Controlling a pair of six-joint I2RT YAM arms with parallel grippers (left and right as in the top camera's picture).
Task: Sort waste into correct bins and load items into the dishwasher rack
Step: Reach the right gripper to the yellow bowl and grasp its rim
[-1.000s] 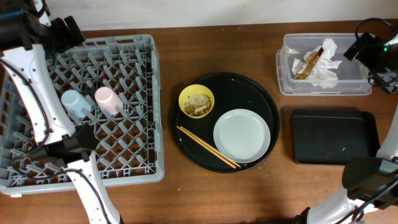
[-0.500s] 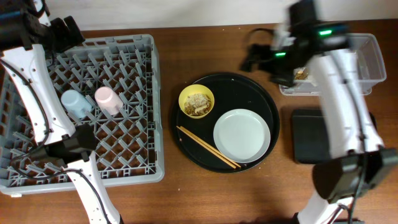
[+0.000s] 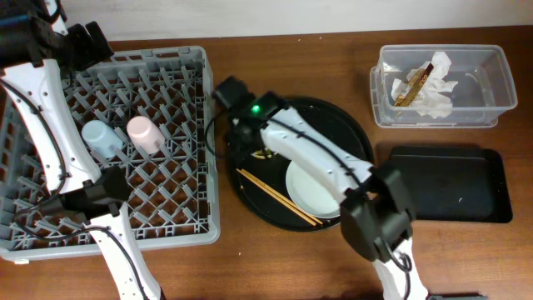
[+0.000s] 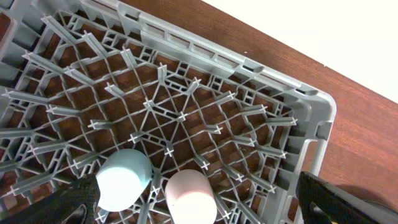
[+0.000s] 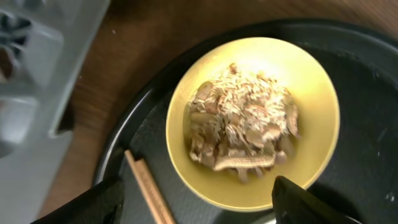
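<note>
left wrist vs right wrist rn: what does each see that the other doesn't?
Left wrist only: blue cup and pink cup, side by side among the pegs of the rack.
Right wrist only: yellow bowl of food scraps and two chopsticks beside it, all on the round black tray.
Both: the rack (only a grey corner at the left edge of the right wrist view) and the bare wood table.

Large round black tray (image 3: 348, 125) on a brown wooden table (image 3: 300, 67), pale wall (image 3: 250, 17) behind
</note>
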